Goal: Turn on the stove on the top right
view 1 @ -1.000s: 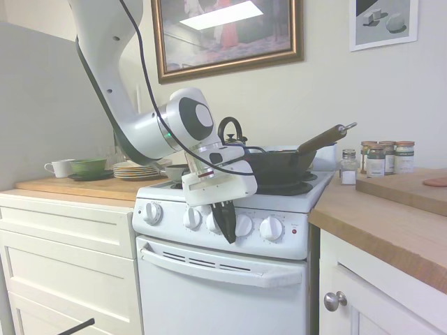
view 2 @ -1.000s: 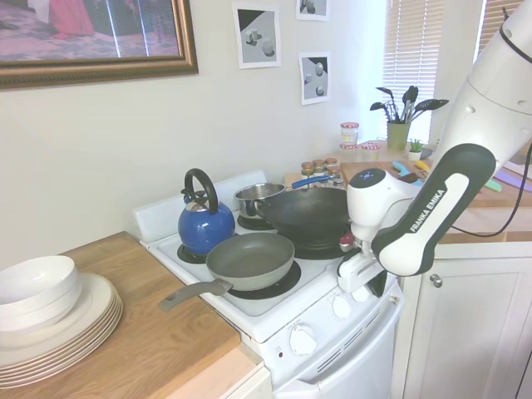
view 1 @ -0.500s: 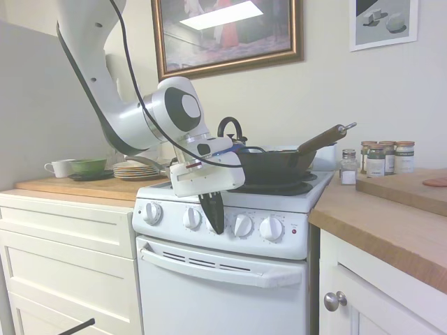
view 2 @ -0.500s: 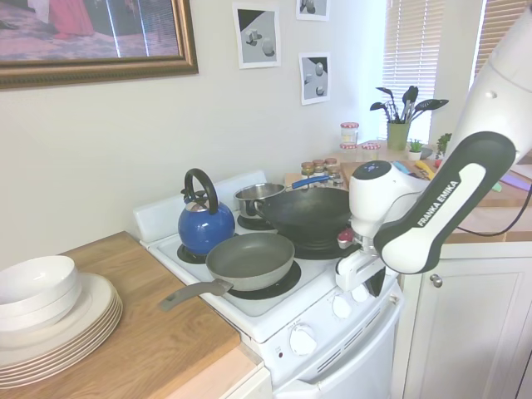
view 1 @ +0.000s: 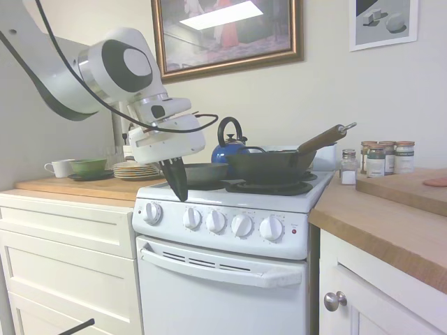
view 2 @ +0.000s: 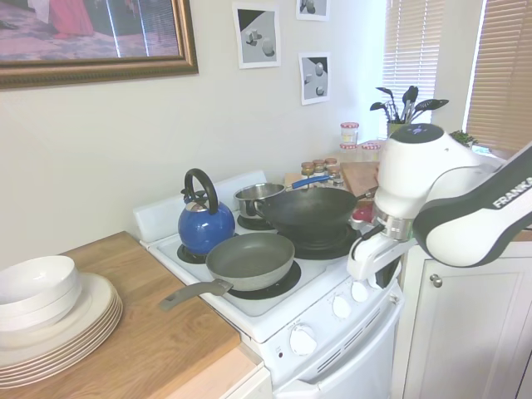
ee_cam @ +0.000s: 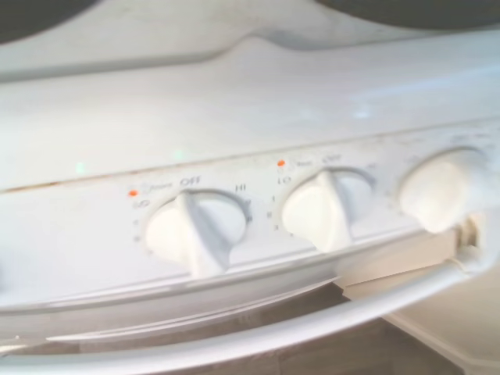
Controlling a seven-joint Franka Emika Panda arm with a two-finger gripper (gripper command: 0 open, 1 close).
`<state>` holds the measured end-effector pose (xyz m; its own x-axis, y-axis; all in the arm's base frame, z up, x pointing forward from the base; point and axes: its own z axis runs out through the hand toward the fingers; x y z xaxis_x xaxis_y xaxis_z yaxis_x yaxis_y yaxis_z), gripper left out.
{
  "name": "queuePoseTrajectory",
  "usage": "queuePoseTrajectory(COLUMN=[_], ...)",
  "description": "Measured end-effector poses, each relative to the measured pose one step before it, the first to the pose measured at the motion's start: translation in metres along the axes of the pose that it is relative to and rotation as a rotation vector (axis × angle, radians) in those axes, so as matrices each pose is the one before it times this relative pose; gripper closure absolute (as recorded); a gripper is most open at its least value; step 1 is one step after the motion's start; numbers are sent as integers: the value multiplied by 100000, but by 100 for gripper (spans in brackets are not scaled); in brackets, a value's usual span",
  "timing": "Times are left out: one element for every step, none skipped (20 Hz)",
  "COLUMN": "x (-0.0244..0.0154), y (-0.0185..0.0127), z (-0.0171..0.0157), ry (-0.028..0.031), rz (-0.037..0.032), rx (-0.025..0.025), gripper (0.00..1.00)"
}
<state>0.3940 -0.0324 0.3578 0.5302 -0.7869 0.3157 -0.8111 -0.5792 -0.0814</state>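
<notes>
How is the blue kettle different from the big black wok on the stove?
The blue kettle is glossy blue, tall and round; the black wok is dark, wide and shallow. The kettle has a looped black handle on top; the wok's long brown handle sticks out sideways. Both sit on burners of the stove.

stove (ee_cam: 258, 101) front panel close | three white knobs (ee_cam: 195, 231) in row | oven-door handle (ee_cam: 312, 328) below, blurred

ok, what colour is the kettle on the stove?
Blue, with a black handle: kettle, clearest in the second exterior view.
</notes>
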Motion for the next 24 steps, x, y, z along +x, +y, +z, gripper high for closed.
queuePoseTrajectory(x=[16,13,23,-4,-33,-74,-67,-31,-5,-7,6,35,65,68,47,53,56,50,27,30,26,14,-1,-3], y=[-20,18,46,16,-21,-58,-57,-28,-4,-7,-3,14,23,15,9,13,22,15,-15,-3,4,5,-3,-4], z=[-740,-414,-106,15,3,-3,-21,-12,-1,-3,-26,-44,-29,-39,-60,-58,-52,-67,-76,-69,-48,-18,-5,-2], ry=[664,388,32,-60,-34,-51,-40,-44,-36,-61,-75,-63,-72,-100,-30,20,-41,-138,-214,-182,-188,-145,-149,-241], rz=[126,191,129,40,-34,-131,-137,-18,42,74,189,298,344,385,291,228,317,431,405,317,271,161,35,25], rx=[268,99,-151,-116,-19,43,89,57,19,36,101,145,119,157,181,154,164,250,326,293,236,132,106,147], gripper=[0,0,0,0,0,0,0,0,0,0,0,0,0,0,0,0,0,0,0,0,0,0,0,0])
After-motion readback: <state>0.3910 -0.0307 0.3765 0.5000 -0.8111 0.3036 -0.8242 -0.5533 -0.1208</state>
